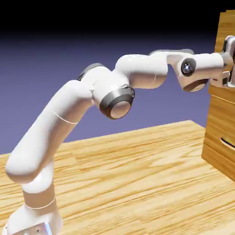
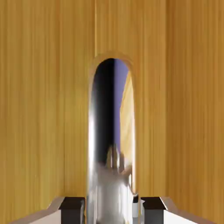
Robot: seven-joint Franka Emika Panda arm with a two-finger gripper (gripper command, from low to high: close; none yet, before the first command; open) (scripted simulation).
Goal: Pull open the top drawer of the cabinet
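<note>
Top drawer [image 2: 148, 96] of the cabinet [image 1: 215, 126], directly ahead of the hand, at the grasping stage. The gripper [image 2: 113, 211] is closed in on the silvery bar handle [image 2: 98, 188], which stands between its two fingertips; how firmly they bear on it cannot be told. Reaching and closing on the handle appear done; the pull, back toward the robot's base [image 1: 34, 220], appears wholly left to do, since no opened gap is visible, though the hand covers much of the front. The hand view alone shows the handle between the fingertips, its polished face carrying reflections, against the wood grain behind. The exterior view alone shows the outstretched arm [image 1: 142, 71] and, below the hand, the lower drawer [image 1: 218, 153] with its dark curved handle [image 1: 227, 142]; there the fingertips and bar handle cannot be made out.
</note>
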